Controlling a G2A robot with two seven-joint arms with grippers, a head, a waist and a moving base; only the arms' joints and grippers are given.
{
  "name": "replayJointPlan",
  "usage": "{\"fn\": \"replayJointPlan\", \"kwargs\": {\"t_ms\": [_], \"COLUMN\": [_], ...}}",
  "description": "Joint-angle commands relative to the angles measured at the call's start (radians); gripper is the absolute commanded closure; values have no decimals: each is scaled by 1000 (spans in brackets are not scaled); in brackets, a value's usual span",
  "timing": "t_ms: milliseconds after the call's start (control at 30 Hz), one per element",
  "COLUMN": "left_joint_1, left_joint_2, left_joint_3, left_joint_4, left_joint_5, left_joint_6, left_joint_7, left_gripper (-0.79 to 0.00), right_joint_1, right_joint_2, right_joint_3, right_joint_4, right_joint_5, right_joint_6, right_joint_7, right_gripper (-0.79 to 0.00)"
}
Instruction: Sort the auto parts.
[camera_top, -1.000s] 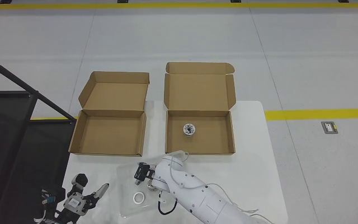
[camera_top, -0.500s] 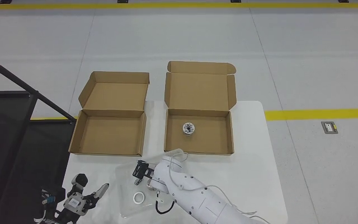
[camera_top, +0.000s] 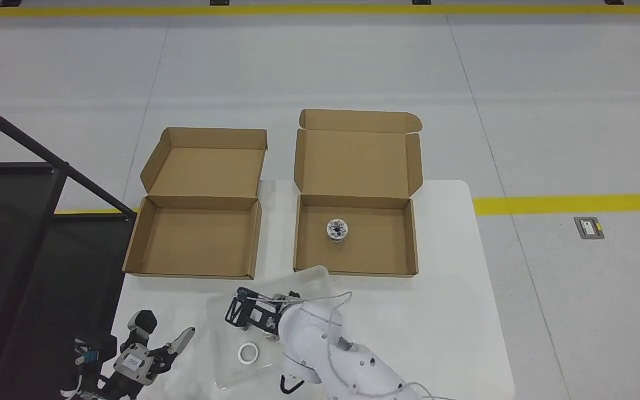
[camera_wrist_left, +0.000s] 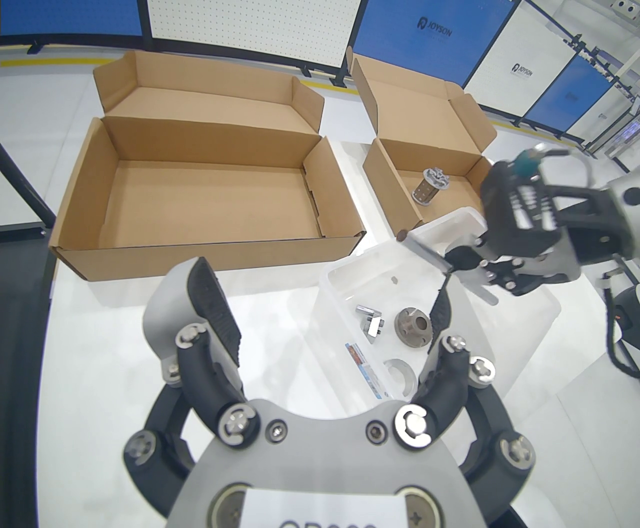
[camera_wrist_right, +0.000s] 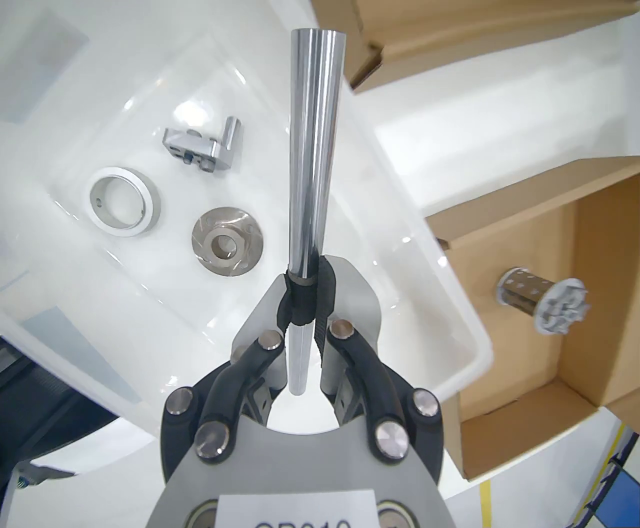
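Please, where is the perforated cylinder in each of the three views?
Top view: the cylinder lies in the right box, in its left half.
Left wrist view: the cylinder is inside the farther box, beyond the clear bin.
Right wrist view: the cylinder lies on the box floor, just past the bin rim.
Shared landmark: the clear bin in front of that box.

The white table (camera_top: 455, 300) carries an open cardboard box (camera_top: 190, 240) at ten o'clock, a second open box (camera_top: 385, 245) at twelve, and a clear plastic bin (camera_top: 318, 270) toward seven.
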Motion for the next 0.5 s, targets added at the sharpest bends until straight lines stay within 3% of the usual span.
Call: {"fn": "replayJointPlan", "kwargs": {"t_ms": [0, 167, 467], "left_joint_1": [0, 0, 0], "left_joint_2": [0, 0, 0], "left_joint_3": [0, 0, 0], "left_joint_4": [0, 0, 0], "left_joint_5": [0, 0, 0], "left_joint_6": [0, 0, 0], "left_joint_7": [0, 0, 0], "left_gripper": [-785, -785, -785], "right_joint_1": [-60, -219, -219], "right_joint_2": [24, 76, 76], "right_joint_3": [26, 109, 109], "right_joint_4": [-139, -403, -403], "right_joint_5": [-87, -254, -254], "right_joint_6": [-40, -105, -105], "right_joint_7": [-17, -106, -106], "right_gripper": [0, 0, 0]}}
